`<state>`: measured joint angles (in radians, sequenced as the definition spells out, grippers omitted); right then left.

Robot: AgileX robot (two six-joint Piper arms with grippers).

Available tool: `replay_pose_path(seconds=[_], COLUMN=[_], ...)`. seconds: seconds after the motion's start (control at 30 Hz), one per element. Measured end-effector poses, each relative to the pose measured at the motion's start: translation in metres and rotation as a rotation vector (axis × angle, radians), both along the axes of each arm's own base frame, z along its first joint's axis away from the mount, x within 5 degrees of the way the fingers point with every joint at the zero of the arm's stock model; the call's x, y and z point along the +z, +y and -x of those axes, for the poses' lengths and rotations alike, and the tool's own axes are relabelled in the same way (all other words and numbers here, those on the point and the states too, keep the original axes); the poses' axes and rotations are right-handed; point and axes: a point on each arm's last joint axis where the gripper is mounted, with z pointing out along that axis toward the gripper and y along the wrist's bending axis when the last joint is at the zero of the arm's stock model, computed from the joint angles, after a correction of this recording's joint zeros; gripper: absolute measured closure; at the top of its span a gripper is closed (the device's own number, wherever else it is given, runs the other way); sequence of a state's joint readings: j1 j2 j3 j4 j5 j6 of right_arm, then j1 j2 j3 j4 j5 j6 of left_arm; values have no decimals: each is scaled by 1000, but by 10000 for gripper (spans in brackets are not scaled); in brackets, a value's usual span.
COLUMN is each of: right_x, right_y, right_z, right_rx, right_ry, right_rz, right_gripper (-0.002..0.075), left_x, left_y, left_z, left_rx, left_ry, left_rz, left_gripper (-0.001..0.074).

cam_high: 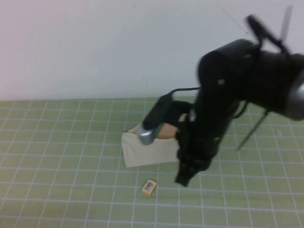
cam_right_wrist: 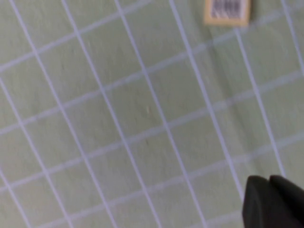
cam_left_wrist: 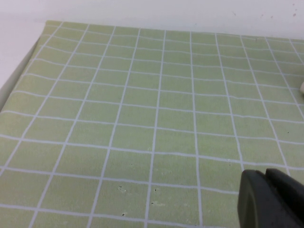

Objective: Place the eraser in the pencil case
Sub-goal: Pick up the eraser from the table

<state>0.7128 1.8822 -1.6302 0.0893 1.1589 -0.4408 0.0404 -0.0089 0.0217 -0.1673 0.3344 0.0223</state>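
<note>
Nearest the camera in high view: eraser (cam_high: pixel 149 187), small tan block w/ barcode label up, flat on the green gridded worktop (cam_high: pixel 57 156), touching nothing. Also seen in right wrist view (cam_right_wrist: pixel 227 11), lying at the frame edge, well apart from the dark fingertips (cam_right_wrist: pixel 273 202) showing in the corner.

Just beside and slightly beyond the eraser, to its right: right claw (cam_high: pixel 183 179), dark, pointing down, tip well above the worktop, nothing visible in its grip. Fingers look pressed close together in wrist view, but can't tell for sure whether shut or open a crack.

Next back: pencil case (cam_high: pixel 149 153), cream fabric pouch, lying on the worktop behind the eraser, near but not touching. Top looks open, peach lining showing. Right end hidden behind the right arm; a silver-tipped part of the arm overlaps its upper edge.

Beyond that: bulk of the right arm, black, reaching in from upper right; then plain pale wall.

Left claw (cam_left_wrist: pixel 271 197): not in high view; only dark fingertips at the corner of left wrist view, over bare gridded worktop near its edge. Can't tell how far open; nothing seen held.
</note>
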Motion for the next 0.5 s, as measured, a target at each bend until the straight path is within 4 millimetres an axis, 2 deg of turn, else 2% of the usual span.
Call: replay_pose_path(seconds=[0.07, 0.17, 0.23, 0.33, 0.4, 0.5], right_x=[-8, -22, -35, -53, -63, -75], right_y=[15, 34, 45, 57, 62, 69], right_z=[-4, -12, -19, -28, -32, -35], right_rx=[20, 24, 7, -22, -38, -59], right_ry=[1, 16, 35, 49, 49, 44], right_rz=[3, 1, 0, -8, -13, -23], right_gripper=[687, 570, 436, 279, 243, 246], left_x=[0, 0, 0, 0, 0, 0], left_y=[0, 0, 0, 0, 0, 0], left_z=[0, 0, 0, 0, 0, 0], left_rx=[0, 0, 0, 0, 0, 0], left_ry=[0, 0, 0, 0, 0, 0], left_rz=[0, 0, 0, 0, 0, 2], left_gripper=[738, 738, 738, 738, 738, 738])
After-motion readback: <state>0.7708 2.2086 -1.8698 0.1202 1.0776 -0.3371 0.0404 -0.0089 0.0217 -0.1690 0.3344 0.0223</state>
